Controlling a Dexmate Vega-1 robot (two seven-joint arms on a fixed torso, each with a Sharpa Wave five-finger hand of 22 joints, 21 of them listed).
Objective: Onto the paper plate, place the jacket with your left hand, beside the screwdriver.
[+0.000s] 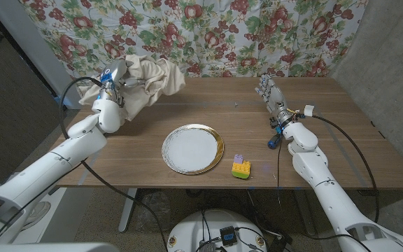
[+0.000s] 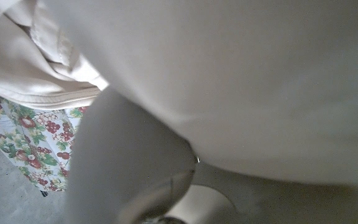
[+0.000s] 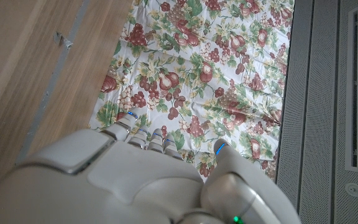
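Head view, left to right. Left robot hand [image 1: 112, 78], raised over the far left corner of the wooden table [image 1: 341, 150], grasps the cream-coloured cloth jacket [image 1: 149, 80]; the garment hangs bunched from the robot hand, its lower folds at or near the table top, and spreads toward the far edge. In the left wrist view the cream jacket [image 2: 241, 81] drapes across the camera, so how the fingers lie on it cannot be told.

Round white paper plate with a gold rim [image 1: 215, 138], near the middle of the table toward the near edge, bare. The jacket is well apart from it and not yet placed. No screwdriver can be made out on or beside the plate, though the task names one.

Small toy block, purple over yellow over green [image 1: 241, 166], just beside the plate toward the right. Small dark blue object [image 1: 272, 143] by the right wrist; too small to identify.

Right robot hand [image 1: 271, 94], toward the far right of the table, released, fingers extended and holding nothing; the right wrist view shows its palm side with fingers straight.

Risks, as judgement: the loose jacket is far larger than the plate, so trailing folds may drag across the table, sweep the toy block, or shove the light plate. Released off-centre, the cloth may slide off the rim.
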